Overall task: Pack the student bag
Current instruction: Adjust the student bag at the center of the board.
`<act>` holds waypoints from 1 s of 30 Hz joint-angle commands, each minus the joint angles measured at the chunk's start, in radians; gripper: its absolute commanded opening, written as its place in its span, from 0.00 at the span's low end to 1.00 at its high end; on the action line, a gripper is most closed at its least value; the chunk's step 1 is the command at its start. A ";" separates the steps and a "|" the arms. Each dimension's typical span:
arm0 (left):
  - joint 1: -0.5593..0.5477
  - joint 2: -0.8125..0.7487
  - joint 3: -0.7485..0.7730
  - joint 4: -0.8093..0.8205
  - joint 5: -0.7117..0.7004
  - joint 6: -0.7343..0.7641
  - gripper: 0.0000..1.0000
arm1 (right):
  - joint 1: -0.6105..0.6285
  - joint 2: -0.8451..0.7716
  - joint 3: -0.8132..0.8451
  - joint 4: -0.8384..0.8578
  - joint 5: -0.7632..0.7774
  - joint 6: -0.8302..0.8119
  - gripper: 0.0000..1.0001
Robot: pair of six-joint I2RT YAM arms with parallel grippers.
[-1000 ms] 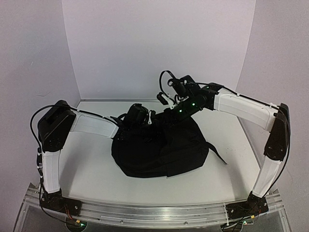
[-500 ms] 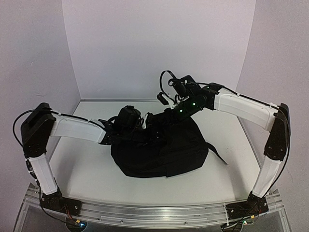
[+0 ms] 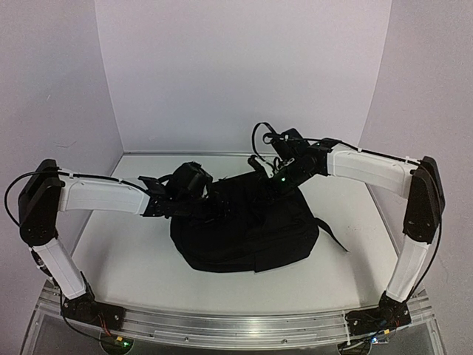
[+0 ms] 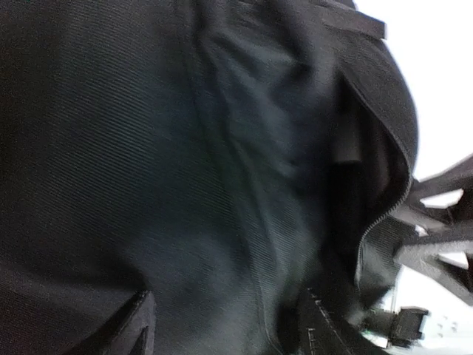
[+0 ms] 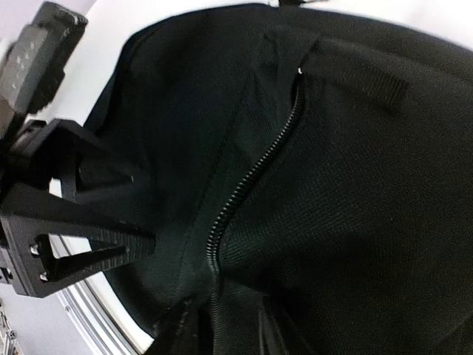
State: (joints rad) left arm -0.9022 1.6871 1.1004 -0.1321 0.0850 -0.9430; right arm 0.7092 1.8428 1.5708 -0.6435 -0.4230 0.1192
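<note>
The student bag, a big soft black backpack, lies slumped on the white table. Both grippers are at its far top edge. My left gripper is open, its fingers wide apart with black fabric close in front of them. My right gripper is open by a smaller gap. The bag's zip runs down into the gap between its fingertips. A webbing loop lies on the fabric above the zip. What is inside the bag is hidden.
A black strap trails from the bag's right side across the table. White walls stand behind and at both sides. The other arm's gripper shows in each wrist view, at the left edge and the right edge.
Both grippers went from shut to open. The left arm drew back to the left and sank lower. The right gripper came down toward the bag, and the bag's raised top edge sank.
</note>
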 commanded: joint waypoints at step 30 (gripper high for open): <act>0.009 0.075 0.256 -0.278 -0.151 0.227 0.65 | -0.179 -0.133 -0.057 -0.039 -0.022 -0.090 0.57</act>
State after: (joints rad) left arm -0.8524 1.7359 1.2754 -0.3754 -0.0033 -0.7338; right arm 0.5815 1.7877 1.4956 -0.6669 -0.4578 0.0217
